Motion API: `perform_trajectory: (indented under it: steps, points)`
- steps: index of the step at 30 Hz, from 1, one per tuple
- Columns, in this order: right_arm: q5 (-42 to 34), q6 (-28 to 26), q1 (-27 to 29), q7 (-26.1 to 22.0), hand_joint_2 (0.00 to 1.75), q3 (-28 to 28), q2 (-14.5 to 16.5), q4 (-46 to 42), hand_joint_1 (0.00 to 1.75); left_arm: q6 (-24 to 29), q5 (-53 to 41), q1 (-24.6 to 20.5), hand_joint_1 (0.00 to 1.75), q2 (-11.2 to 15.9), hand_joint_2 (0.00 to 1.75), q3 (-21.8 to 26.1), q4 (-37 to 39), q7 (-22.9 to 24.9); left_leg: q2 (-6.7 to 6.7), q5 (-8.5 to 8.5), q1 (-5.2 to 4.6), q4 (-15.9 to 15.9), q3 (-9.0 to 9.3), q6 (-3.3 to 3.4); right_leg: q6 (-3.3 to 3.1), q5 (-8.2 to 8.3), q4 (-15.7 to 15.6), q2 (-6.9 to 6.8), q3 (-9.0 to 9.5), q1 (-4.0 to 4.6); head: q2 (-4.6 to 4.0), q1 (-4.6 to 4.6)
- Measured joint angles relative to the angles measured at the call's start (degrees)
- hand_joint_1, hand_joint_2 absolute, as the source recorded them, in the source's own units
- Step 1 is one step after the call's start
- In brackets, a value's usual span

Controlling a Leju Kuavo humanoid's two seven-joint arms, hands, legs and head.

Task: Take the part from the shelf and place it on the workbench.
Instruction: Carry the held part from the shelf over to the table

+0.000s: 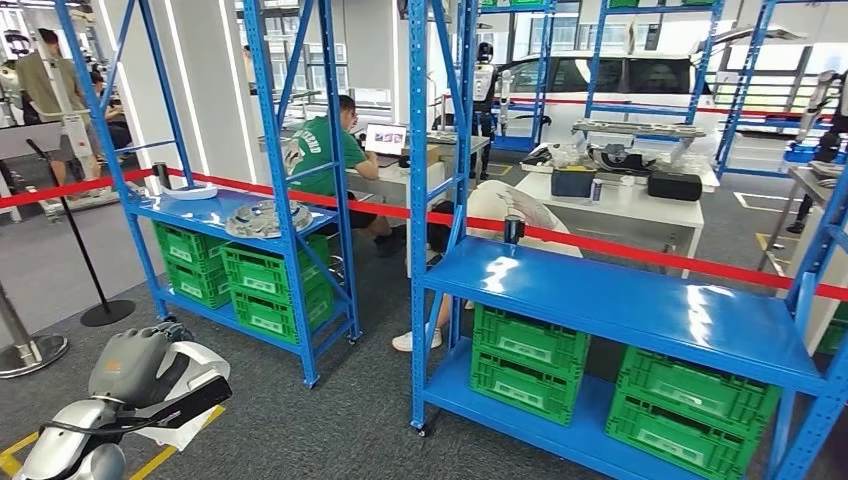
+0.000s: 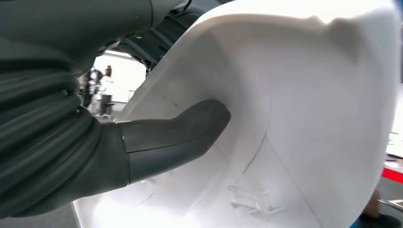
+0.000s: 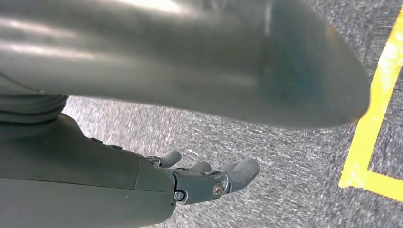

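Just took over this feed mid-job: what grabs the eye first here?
The blue shelf units with green crates on their lower levels dominate the head view, a red barrier tape running behind them. At lower left, the left hand grips a white part, thumb pressed inside its shell.

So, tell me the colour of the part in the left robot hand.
White part; clearest in the left wrist view.

A white, curved plastic shell part (image 2: 304,118) is held in the left hand (image 2: 95,142), the thumb pressed against its hollow inner face, low beside the robot's body.
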Motion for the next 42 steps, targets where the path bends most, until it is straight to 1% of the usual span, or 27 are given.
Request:
perform_trajectory:
  steps: [1,2,3,5,7,9,10,12,14,16,17,19,20,22,23,25,27,29,31,32,33,34,36,38,40,41,42]
  points:
    - [0.0,0.03,0.11,0.01,0.0,-0.01,-0.01,0.0,0.0,0.01,0.0,0.11,1.5,-0.11,1.75,0.03,0.05,-0.02,-0.86,0.0,0.0,0.11,-0.08,0.02,-0.01,-0.25,1.93,0.18,-1.03,0.0,0.0,0.0]
    - [0.0,0.03,0.17,0.01,0.0,-0.01,-0.02,0.0,0.0,0.02,0.0,0.21,1.5,-0.16,1.75,0.05,0.08,-0.03,-1.72,-0.01,0.02,0.28,-0.15,-0.01,-0.06,0.58,1.71,0.29,-1.04,-0.02,0.0,0.01]
    - [0.0,0.04,0.19,0.01,0.0,-0.01,-0.02,0.0,0.0,0.07,0.0,0.28,1.5,-0.16,1.75,0.07,0.09,-0.03,-2.53,-0.04,0.08,0.5,-0.2,-0.1,-0.11,2.3,-0.66,0.55,0.01,-0.09,0.0,0.0]
    - [0.0,0.05,0.15,0.02,0.0,0.01,-0.04,0.0,0.0,0.29,-0.01,0.25,1.5,-0.22,1.75,0.1,0.09,-0.02,-3.97,-0.24,0.14,1.17,-0.54,-0.58,-0.14,5.53,-8.07,2.6,3.5,-0.38,0.0,-0.01]
    - [0.0,0.14,0.14,0.05,0.0,0.01,-0.06,0.0,0.0,0.5,-0.05,0.14,1.5,-0.29,1.75,0.15,0.09,0.09,-5.25,-0.25,0.19,1.64,-1.1,-1.33,-0.27,6.48,-12.09,4.18,5.43,-0.52,0.0,-0.01]
    - [0.0,0.22,0.15,0.08,0.0,0.01,-0.06,0.0,0.0,0.55,-0.09,0.12,1.5,-0.18,1.75,0.25,0.12,0.26,-6.53,0.11,0.39,1.49,-1.49,-2.08,-0.8,6.47,-12.37,3.35,5.56,-0.34,0.0,-0.01]
    - [0.0,0.22,0.09,0.08,0.0,0.01,-0.05,0.0,0.0,0.55,-0.11,0.19,1.5,-0.09,1.75,0.31,0.13,0.28,-6.33,0.14,0.48,1.56,-1.77,-2.31,-1.19,6.63,-12.56,2.67,5.62,-0.29,0.0,-0.01]
    - [0.0,0.22,-0.03,0.05,0.0,0.01,-0.04,0.0,0.0,0.55,-0.13,0.25,1.5,0.07,1.75,0.39,0.15,0.38,-3.61,-1.3,0.56,3.94,-3.2,-2.66,-1.93,6.99,-13.03,1.42,5.73,-0.36,0.0,-0.05]
    - [0.0,0.22,0.02,0.04,0.0,0.01,-0.05,0.0,0.0,0.55,-0.16,0.28,1.5,0.07,1.75,0.42,0.23,0.53,-0.27,-4.51,0.66,10.22,-6.15,-3.1,-2.33,7.06,-13.2,0.25,5.76,-0.29,0.0,-0.09]
    - [-0.01,0.22,0.17,0.04,0.0,-0.01,-0.06,0.0,0.0,0.51,-0.22,0.46,1.5,-0.04,1.75,0.42,0.44,0.6,0.58,-6.38,0.76,15.81,-8.64,-3.49,-2.48,6.95,-13.2,-1.16,5.75,-0.23,0.0,-0.1]
    - [-0.02,0.22,0.2,0.03,0.0,-0.01,-0.06,0.0,0.0,0.46,-0.26,0.55,1.5,-0.07,1.75,0.42,0.54,0.57,0.69,-5.99,0.76,16.17,-8.71,-3.55,-2.51,6.9,-13.19,-1.88,5.75,-0.19,0.0,-0.1]
    - [-0.05,0.22,0.16,-0.03,0.0,-0.01,-0.04,0.0,0.0,0.33,-0.34,0.5,1.5,-0.08,1.75,0.42,0.65,0.36,1.68,-2.84,0.62,10.77,-5.71,-3.31,-2.43,6.73,-13.19,-3.33,5.89,-0.09,0.0,-0.1]
    - [-0.07,0.22,0.15,-0.05,0.0,-0.01,-0.03,0.0,0.0,0.28,-0.37,0.33,1.5,-0.09,1.75,0.42,0.64,0.23,3.17,-1.55,0.3,6.9,-3.63,-3.09,-2.3,6.6,-13.19,-4.02,6.02,0.03,0.0,-0.1]
    - [-0.09,0.22,0.14,-0.08,0.0,-0.01,-0.02,0.0,0.0,0.2,-0.44,-0.16,1.5,-0.2,1.75,0.42,0.62,0.04,5.15,-0.42,-0.35,1.77,-0.87,-2.45,-1.86,6.33,-13.18,-5.36,6.28,0.32,0.0,-0.08]
    - [-0.09,0.22,0.14,-0.07,0.0,-0.01,-0.02,0.0,0.0,0.17,-0.49,-0.35,1.5,-0.23,1.75,0.42,0.62,0.0,5.21,-0.64,-0.62,1.13,-0.59,-2.2,-1.6,6.22,-13.24,-6.02,6.43,0.43,0.0,-0.06]
    - [-0.09,0.22,0.01,-0.06,0.0,-0.01,-0.02,0.0,0.0,0.15,-0.56,-0.49,1.5,-0.14,1.75,0.44,0.63,-0.05,3.55,-0.43,-0.48,0.75,-0.42,-1.61,-1.0,5.93,-13.34,-6.93,6.81,0.42,0.0,-0.02]
    - [-0.08,0.28,-0.18,-0.07,0.0,-0.01,0.0,0.01,0.0,0.15,-0.62,-0.71,1.5,-0.09,1.75,0.46,0.62,-0.04,2.2,-0.13,-0.03,0.28,-0.09,-0.98,-0.43,4.56,-11.45,-4.6,6.18,0.24,0.0,-0.02]
    - [-0.05,0.36,-0.14,-0.06,0.0,0.0,0.02,0.02,0.0,0.15,-0.67,-0.96,1.5,-0.32,1.75,0.48,0.64,-0.07,0.95,-0.02,0.21,0.13,0.0,-0.5,-0.11,1.49,-5.18,-1.11,3.2,0.05,0.0,0.01]
    - [-0.05,0.37,0.1,-0.01,0.0,-0.01,0.01,0.02,0.0,0.14,-0.71,-0.87,1.5,-0.61,1.75,0.48,0.79,-0.19,-0.67,-0.04,0.22,0.24,-0.07,-0.32,-0.01,-0.67,1.61,0.0,-0.38,0.0,0.0,0.05]
    - [-0.07,0.36,0.2,0.02,0.0,-0.01,0.01,0.02,0.0,0.09,-0.72,-0.77,1.5,-0.68,1.75,0.48,0.89,-0.29,-1.57,-0.07,0.23,0.34,-0.09,-0.33,-0.01,-0.29,2.6,0.14,-1.13,-0.02,0.0,0.05]
    - [-0.11,0.35,0.23,0.05,0.0,-0.01,0.01,0.02,0.0,0.03,-0.71,-0.69,1.5,-0.74,1.75,0.48,0.98,-0.39,-2.46,-0.09,0.28,0.49,-0.1,-0.39,-0.03,1.16,1.32,0.31,-0.8,-0.07,0.0,0.05]
    - [-0.18,0.35,0.22,0.1,0.0,-0.01,0.01,0.02,0.0,-0.04,-0.71,-0.65,1.5,-0.82,1.75,0.48,1.04,-0.48,-3.26,-0.16,0.36,0.69,-0.11,-0.53,-0.04,3.28,-1.93,0.76,0.53,-0.18,0.0,0.05]
    - [-0.33,0.36,0.19,0.32,0.0,-0.01,0.01,0.02,0.0,-0.11,-0.77,-0.67,1.5,-1.06,1.75,0.48,1.08,-0.42,-4.74,-0.41,0.45,1.29,-0.41,-1.1,0.0,6.27,-9.11,3.29,3.72,-0.63,0.0,0.02]
    - [-0.37,0.36,0.22,0.72,0.0,-0.01,0.02,0.02,0.0,-0.11,-0.97,-0.69,1.5,-1.34,1.75,0.48,1.07,-0.14,-6.09,-0.4,0.53,1.63,-0.93,-1.88,-0.15,6.69,-12.06,4.71,5.13,-0.74,0.0,-0.03]
    - [-0.28,0.35,0.18,0.93,0.0,-0.01,0.05,0.02,0.0,-0.16,-1.1,-0.6,1.5,-1.4,1.75,0.48,1.06,0.05,-7.35,-0.08,0.73,1.43,-1.41,-2.63,-0.82,6.77,-12.34,3.41,5.3,-0.55,0.0,-0.02]
    - [-0.21,0.35,0.09,0.91,0.0,-0.01,0.06,0.02,0.0,-0.3,-1.09,-0.56,1.5,-1.24,1.75,0.49,1.04,0.11,-6.87,-0.2,0.75,1.66,-1.75,-2.86,-1.23,6.91,-12.56,2.75,5.39,-0.53,0.0,-0.03]
    - [-0.16,0.35,0.03,0.84,0.0,-0.01,0.08,0.01,0.0,-0.48,-1.06,-0.58,1.5,-1.07,1.75,0.49,1.01,0.12,-5.46,-0.83,0.74,2.72,-2.4,-3.07,-1.65,7.07,-12.81,2.14,5.47,-0.59,0.0,-0.09]
